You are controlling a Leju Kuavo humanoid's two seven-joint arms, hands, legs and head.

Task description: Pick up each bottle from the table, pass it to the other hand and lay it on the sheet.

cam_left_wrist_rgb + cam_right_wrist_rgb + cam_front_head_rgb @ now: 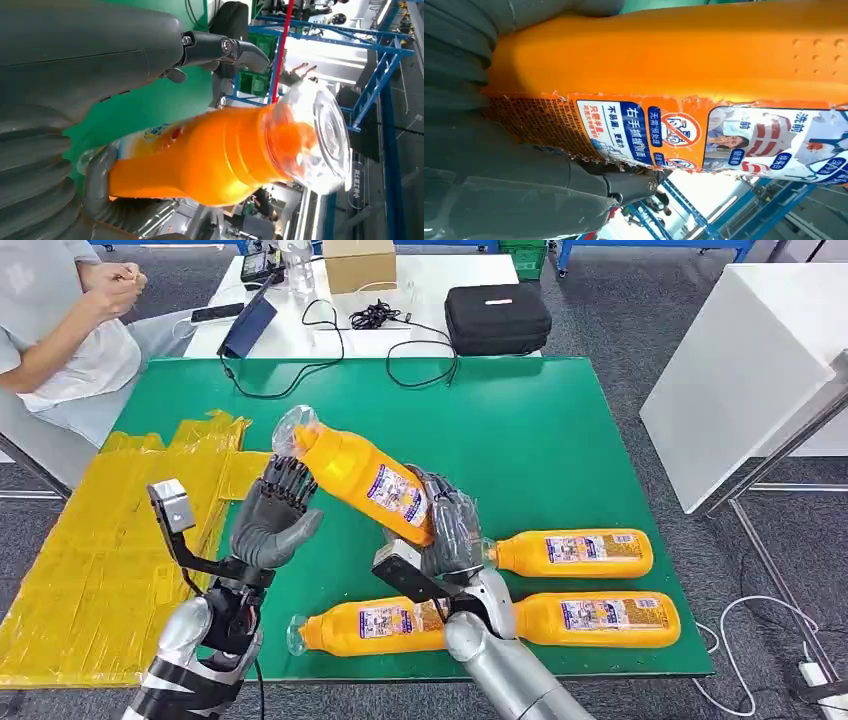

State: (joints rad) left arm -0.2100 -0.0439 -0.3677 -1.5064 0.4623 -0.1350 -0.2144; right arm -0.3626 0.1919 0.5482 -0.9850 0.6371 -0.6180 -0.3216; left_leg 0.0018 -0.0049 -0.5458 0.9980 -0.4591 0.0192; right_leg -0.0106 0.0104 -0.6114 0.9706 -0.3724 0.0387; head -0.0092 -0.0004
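Right hand (452, 525) grips base of tilted orange plastic bottle (365, 478); left hand (280, 515), fingers spread and empty, should wrap the neck firmly before the right lets go.

The label (704, 140) on the held orange bottle (674, 50) is showing Chinese text "右手抓握" and red prohibition signs.

bottle (365, 480): orange, blue-white label, cap seemingly clear | table (540, 430): green | sheet (90, 540): yellow
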